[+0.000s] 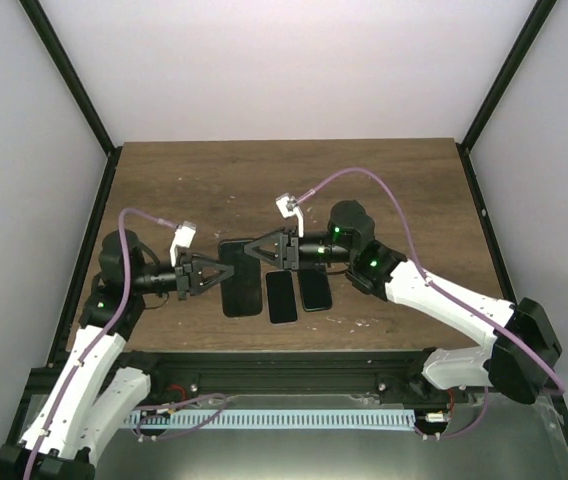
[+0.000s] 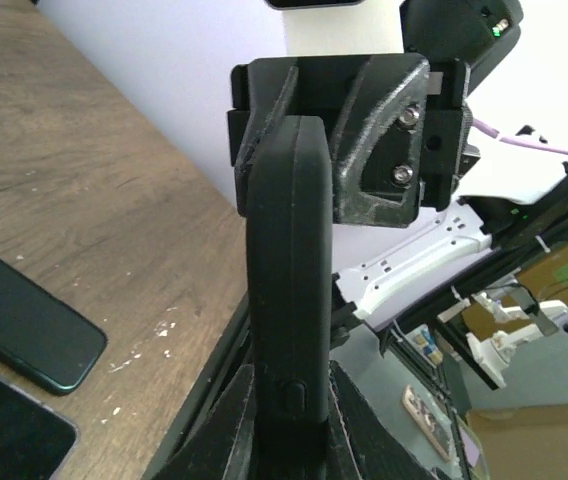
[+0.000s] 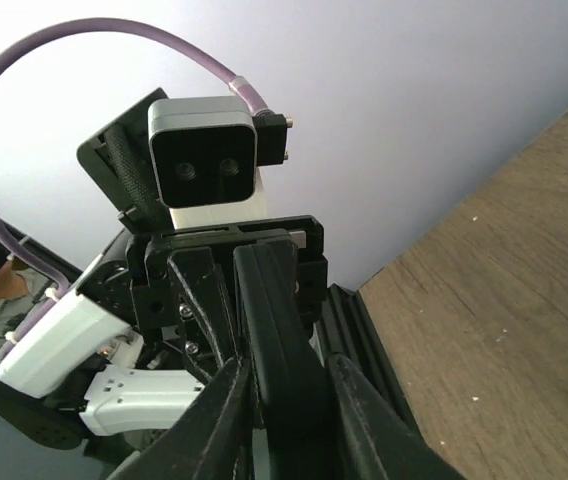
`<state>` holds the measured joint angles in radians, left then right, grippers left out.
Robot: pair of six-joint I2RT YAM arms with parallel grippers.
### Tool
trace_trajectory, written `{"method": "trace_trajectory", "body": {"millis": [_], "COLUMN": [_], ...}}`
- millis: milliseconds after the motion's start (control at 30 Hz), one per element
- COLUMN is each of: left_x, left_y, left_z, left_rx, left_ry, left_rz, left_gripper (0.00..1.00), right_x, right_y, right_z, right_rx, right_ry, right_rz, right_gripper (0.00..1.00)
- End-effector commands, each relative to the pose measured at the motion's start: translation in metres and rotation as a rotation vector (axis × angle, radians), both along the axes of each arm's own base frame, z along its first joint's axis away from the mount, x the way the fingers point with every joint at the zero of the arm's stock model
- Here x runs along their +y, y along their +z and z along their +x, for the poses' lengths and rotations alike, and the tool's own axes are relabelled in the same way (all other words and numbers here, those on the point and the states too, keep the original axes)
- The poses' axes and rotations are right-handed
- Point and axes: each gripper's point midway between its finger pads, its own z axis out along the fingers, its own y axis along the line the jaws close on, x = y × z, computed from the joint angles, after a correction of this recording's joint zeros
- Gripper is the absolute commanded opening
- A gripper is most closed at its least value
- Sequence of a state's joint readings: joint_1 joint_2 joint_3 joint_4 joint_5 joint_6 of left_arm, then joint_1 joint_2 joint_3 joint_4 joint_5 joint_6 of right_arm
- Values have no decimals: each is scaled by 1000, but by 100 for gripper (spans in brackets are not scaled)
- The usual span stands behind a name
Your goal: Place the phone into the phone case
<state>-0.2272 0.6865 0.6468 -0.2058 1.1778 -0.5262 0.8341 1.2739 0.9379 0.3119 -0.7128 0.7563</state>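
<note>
The phone (image 1: 241, 292), a black slab with a matte edge and a side button, is held off the table between both grippers. My left gripper (image 1: 223, 276) is shut on its left end. My right gripper (image 1: 255, 250) is partly open around its far right part. In the left wrist view the phone (image 2: 284, 250) stands edge-on between my fingers (image 2: 219, 425), with the right gripper's head behind it. In the right wrist view the phone (image 3: 276, 320) runs edge-on from my fingers (image 3: 359, 420) to the left gripper. No transparent phone case shows in any view.
Two smaller black slabs (image 1: 282, 296) (image 1: 314, 289) lie flat side by side on the wooden table (image 1: 364, 180), just right of the held phone. They also show at the lower left of the left wrist view (image 2: 26, 332) (image 2: 4, 435). A black frame rail (image 1: 264, 358) runs along the near edge.
</note>
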Motion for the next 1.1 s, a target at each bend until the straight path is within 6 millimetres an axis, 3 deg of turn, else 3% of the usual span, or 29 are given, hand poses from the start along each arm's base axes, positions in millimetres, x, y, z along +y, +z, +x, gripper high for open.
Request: {"method": "trace_trajectory", "body": {"millis": [0, 67, 167, 300, 333, 400, 533, 800, 867, 1067], "left_x": [3, 2, 3, 3, 3, 3, 4, 8, 8, 9], "left_y": [-6, -3, -4, -2, 0, 6, 23, 37, 37, 28], "left_z": [7, 7, 10, 12, 13, 13, 12, 21, 25, 32], "left_rx": [17, 15, 15, 23, 22, 18, 5, -20, -12, 18], "left_ry": [50, 47, 60, 67, 71, 79, 96, 162, 178, 200], "left_rz": [23, 14, 24, 23, 15, -11, -89, -115, -113, -93], "left_gripper": [0, 0, 0, 0, 0, 0, 0, 0, 0, 0], "right_x": [-2, -1, -1, 1, 1, 1, 0, 1, 0, -1], "right_y": [42, 43, 42, 37, 35, 30, 10, -40, -43, -42], "right_z": [2, 1, 3, 3, 2, -2, -11, -28, -30, -34], "right_rx": [-78, -72, -67, -50, -44, -28, 9, 110, 120, 118], "right_ry": [-24, -14, -17, -10, -2, 20, 67, 119, 117, 123], "right_rz": [75, 76, 78, 70, 70, 72, 46, -17, -9, 0], "right_gripper": [25, 24, 2, 1, 4, 26, 42, 45, 38, 4]}}
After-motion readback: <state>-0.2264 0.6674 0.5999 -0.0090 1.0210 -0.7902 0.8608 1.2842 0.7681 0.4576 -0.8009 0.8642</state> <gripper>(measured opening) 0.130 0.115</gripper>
